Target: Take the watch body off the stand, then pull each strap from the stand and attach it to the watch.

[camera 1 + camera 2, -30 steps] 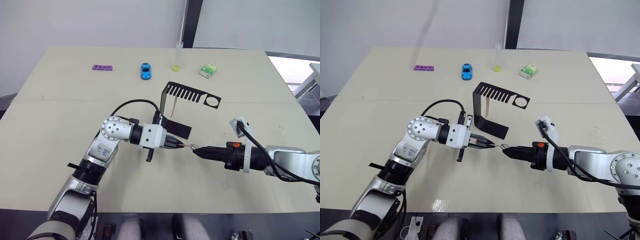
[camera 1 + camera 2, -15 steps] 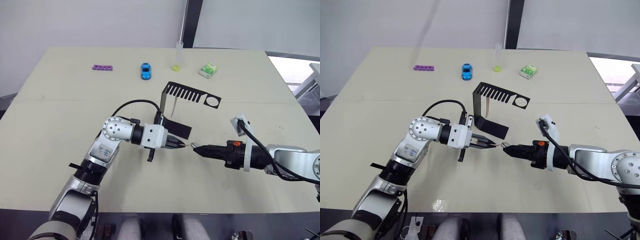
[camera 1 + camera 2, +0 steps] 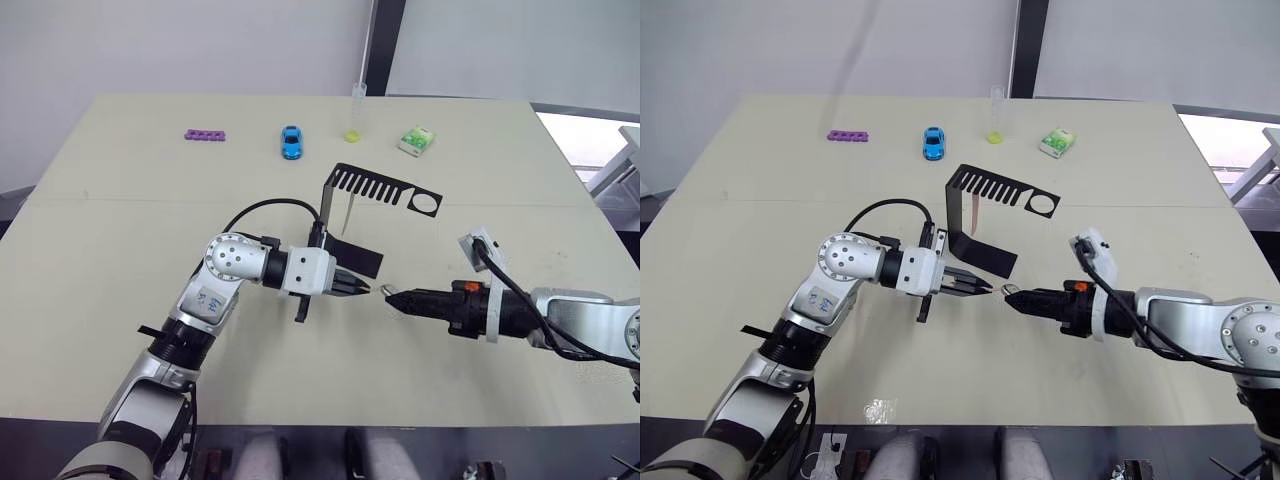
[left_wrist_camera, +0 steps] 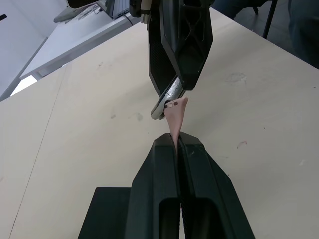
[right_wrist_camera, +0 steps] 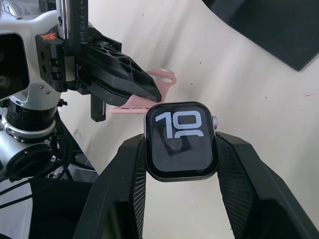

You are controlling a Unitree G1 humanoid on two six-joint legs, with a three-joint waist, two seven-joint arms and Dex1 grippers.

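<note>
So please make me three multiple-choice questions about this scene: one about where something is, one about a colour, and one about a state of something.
1. Where is the watch body?
A. on the stand
B. between the right gripper's fingers
C. lying on the table

2. What colour is the toy car at the far side of the table?
A. blue
B. red
C. yellow

3. How is the left gripper?
A. wide open over the table
B. shut on the toy car
C. shut on a pink strap

Answers:
1 B: the right wrist view shows the right gripper clamping the case from both sides.
2 A: the car is plainly blue in the left eye view.
3 C: in the left wrist view the strap sticks out from the closed fingers, its end at the watch.
</note>
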